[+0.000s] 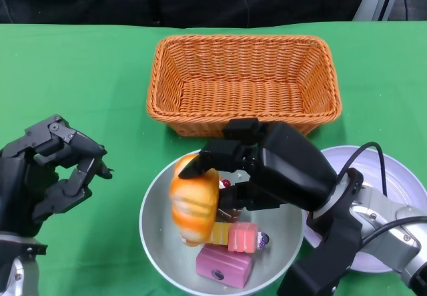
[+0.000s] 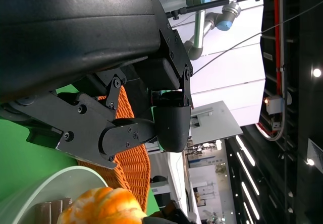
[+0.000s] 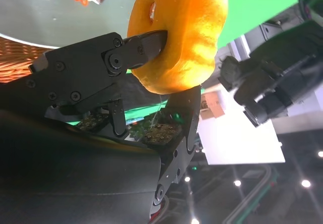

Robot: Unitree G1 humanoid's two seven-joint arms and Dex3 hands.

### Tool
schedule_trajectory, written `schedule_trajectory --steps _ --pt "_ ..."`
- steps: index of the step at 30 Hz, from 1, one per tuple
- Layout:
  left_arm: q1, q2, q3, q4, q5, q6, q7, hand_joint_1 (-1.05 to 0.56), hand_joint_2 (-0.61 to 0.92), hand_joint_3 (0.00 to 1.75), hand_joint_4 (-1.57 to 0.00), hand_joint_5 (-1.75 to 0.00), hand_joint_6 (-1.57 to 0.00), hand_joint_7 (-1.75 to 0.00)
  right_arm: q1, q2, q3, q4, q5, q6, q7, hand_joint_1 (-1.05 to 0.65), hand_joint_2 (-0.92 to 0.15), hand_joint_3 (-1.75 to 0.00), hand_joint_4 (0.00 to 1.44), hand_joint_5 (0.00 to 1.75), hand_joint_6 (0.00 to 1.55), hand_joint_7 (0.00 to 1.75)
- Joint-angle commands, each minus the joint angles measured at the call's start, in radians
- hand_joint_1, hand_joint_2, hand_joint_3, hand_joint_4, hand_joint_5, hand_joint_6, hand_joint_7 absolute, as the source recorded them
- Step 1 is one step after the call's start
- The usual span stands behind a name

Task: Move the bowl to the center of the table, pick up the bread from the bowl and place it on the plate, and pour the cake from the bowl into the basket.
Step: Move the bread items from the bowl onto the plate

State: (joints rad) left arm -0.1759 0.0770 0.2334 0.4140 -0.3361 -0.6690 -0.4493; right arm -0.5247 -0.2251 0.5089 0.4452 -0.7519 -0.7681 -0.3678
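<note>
pinching bread (image 1: pixel 194 207) over bowl (image 1: pixel 155 224), right hand (image 1: pixel 230 169)

Basket (image 1: pixel 244 86) behind bowl (image 1: pixel 155 224); plate (image 1: pixel 403 191) to its right.

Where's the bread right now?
In the head view the bread is held by the right hand over the left part of the bowl, above the cakes and just in front of the basket.
</note>
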Motion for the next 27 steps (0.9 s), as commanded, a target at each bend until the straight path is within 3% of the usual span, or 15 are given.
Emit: schedule_trajectory --steps 1,19,27 --pt "-0.009 0.019 0.007 -0.006 0.006 0.018 0.021 -0.13 0.74 0.71 -0.87 -1.38 -0.92 -1.08 0.008 0.01 -0.034 -0.006 0.037 -0.027 -0.017 -0.17 -0.92 -0.04 0.65 1.51 0.72 0.96" --pt "-0.021 0.019 0.015 -0.031 -0.006 0.06 0.011 -0.11 0.72 0.74 -0.88 -1.38 -0.92 -1.07 0.074 0.021 -0.183 -0.172 0.09 -0.008 -0.002 -0.19 -0.9 -0.02 0.74 1.49 0.79 0.92" --pt "-0.011 0.015 0.011 -0.058 0.012 0.082 0.041 -0.11 0.67 0.84 -0.87 -1.41 -0.92 -1.1 0.131 0.006 -0.256 -0.256 0.117 0.025 0.019 -0.21 -0.91 -0.02 0.67 1.61 0.72 1.1"
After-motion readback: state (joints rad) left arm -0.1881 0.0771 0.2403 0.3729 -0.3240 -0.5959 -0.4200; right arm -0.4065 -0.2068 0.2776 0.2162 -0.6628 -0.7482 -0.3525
